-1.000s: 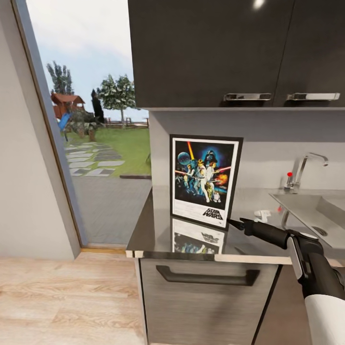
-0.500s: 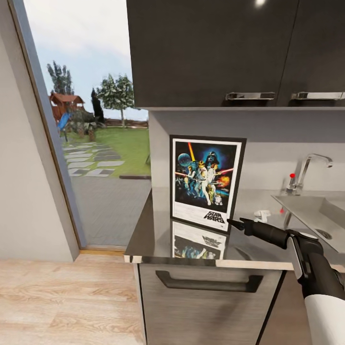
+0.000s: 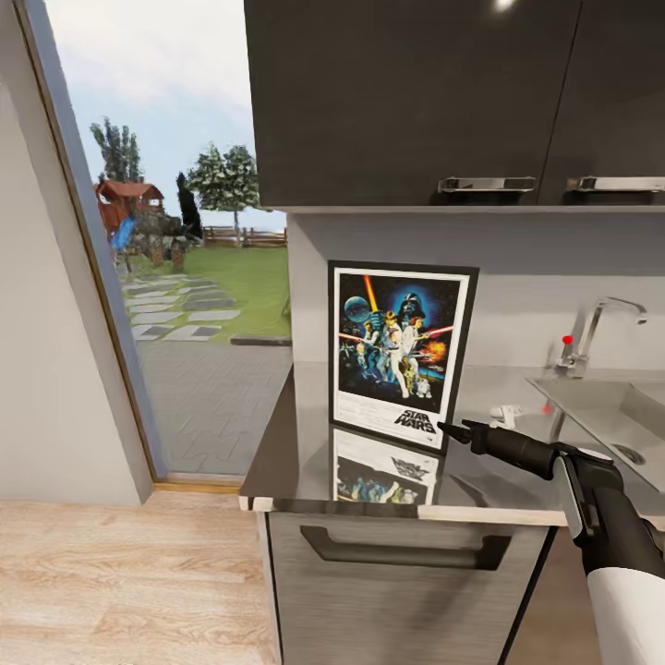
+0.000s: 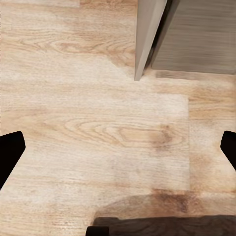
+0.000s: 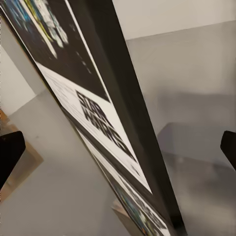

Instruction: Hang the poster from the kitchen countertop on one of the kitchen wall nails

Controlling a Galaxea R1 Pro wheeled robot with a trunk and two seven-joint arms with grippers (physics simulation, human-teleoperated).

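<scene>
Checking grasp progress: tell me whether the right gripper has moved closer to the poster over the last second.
No. The right gripper sits at the poster's lower right corner as before; the slight shift of sink and cabinets suggests the camera moved.

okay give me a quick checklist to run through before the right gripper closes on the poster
1. Poster upright on the countertop: ok.
2. Right gripper at the poster's lower right corner: ok.
3. Fingers open, frame edge between them in the right wrist view: ok.
4. Fingers far enough onto the frame for a firm grip: cannot tell.
5. Left gripper open, over the floor, out of the way: ok.
6. Wall nail located: cannot tell.
</scene>
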